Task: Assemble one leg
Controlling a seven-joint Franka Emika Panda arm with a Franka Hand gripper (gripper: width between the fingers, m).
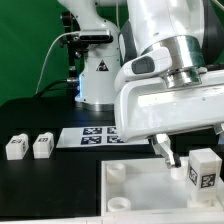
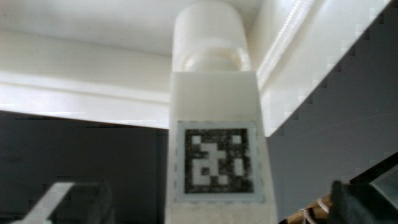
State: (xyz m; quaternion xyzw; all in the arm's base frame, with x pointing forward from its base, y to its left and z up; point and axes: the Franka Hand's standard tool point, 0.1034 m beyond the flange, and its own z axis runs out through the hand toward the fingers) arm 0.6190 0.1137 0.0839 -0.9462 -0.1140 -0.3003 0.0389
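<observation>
Arm (image 1: 170, 60): fills the exterior view's right and reaches down over the white plate.

Desk (image 1: 40, 195): black, and carries everything.

White plate (image 1: 150, 200): large and flat with round corner sockets. It is the landmark for these notes.

Marker board (image 1: 95, 136): lies flat behind the plate, apart from it.

The leg (image 1: 203, 170): stands upright on the plate near its edge on the exterior view's right, tag face outward. In the wrist view its round peg end points toward the plate. Whether the peg sits in a socket cannot be told.

Two spare legs (image 1: 15, 147) (image 1: 42, 146): side by side on the desk, well off the plate toward the exterior view's left.

End effector (image 1: 167, 152): above the plate, just beside the leg. In the wrist view the fingers (image 2: 63, 205) stand wide, one on each side of the leg, and neither touches it. It holds nothing.

Step, as a judgement: fixing this leg into a corner socket of the plate.

The next move calls for:
- centring the fingers on the leg's flat sides,
- closing squarely,
- keeping the leg upright while it is pressed or turned home.

An off-centre closure would likely tip it.
</observation>
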